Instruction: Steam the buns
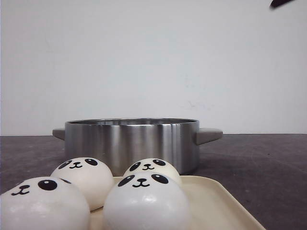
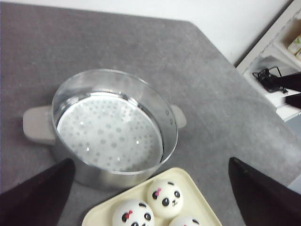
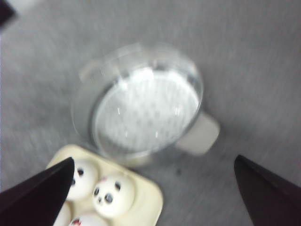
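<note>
Four white panda-faced buns sit on a cream tray (image 1: pixel 225 206) at the front: front left (image 1: pixel 42 203), front right (image 1: pixel 145 201), back left (image 1: pixel 84 178), back right (image 1: pixel 152 169). Behind them stands a steel steamer pot (image 1: pixel 132 141) with grey handles; its perforated rack (image 2: pixel 108 132) is empty. My left gripper (image 2: pixel 150 197) is open, high above the tray and pot, with three buns (image 2: pixel 165 197) between its fingers. My right gripper (image 3: pixel 155 193) is open too, high above the tray's edge, with a bun (image 3: pixel 113 197) below it. Both grippers are empty.
The table (image 1: pixel 259 163) is dark grey; a white wall stands behind it. A white shelf unit (image 2: pixel 282 61) with black cables stands off the table's right side. A dark arm part (image 1: pixel 283 3) shows at the top right of the front view.
</note>
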Robot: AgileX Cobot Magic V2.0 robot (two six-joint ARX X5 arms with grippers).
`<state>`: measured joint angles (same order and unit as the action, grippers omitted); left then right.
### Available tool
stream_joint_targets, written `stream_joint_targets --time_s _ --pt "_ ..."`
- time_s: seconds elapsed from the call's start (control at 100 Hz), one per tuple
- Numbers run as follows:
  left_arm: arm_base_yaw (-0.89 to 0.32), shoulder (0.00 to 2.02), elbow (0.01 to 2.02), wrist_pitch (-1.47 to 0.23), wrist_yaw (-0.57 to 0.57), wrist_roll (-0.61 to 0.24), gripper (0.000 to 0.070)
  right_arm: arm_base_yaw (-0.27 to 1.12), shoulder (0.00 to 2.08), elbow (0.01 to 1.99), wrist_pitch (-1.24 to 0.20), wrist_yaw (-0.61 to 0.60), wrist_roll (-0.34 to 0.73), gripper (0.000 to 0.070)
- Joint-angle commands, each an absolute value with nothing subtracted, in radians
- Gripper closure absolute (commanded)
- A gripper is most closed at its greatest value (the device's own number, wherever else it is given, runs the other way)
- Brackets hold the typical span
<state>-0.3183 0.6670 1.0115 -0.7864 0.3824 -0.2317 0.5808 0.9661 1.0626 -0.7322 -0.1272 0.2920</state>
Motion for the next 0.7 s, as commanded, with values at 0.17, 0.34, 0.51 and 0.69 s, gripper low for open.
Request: stream_joint_targets --time_s 0.17,0.34,0.51,0.69 --pt "-0.368 0.670 1.029 -0.820 0.356 -0.212 0.0066 0.812 1.208 1.075 -0.741 -0.104 0.524 0.0028" --pt "-0.402 0.670 1.029 -0.823 0.355 -0.210 0.0066 0.900 1.388 1.075 -0.728 -0.104 0.570 0.0069" --pt "-0.431 0.669 1.029 -0.823 0.355 -0.210 0.0066 0.913 1.543 1.075 -0.669 -0.101 0.577 0.0069" --pt "-0.447 0.669 1.029 -0.823 0.355 -0.210 0.0066 0.897 1.656 1.075 -0.602 -0.104 0.590 0.0072"
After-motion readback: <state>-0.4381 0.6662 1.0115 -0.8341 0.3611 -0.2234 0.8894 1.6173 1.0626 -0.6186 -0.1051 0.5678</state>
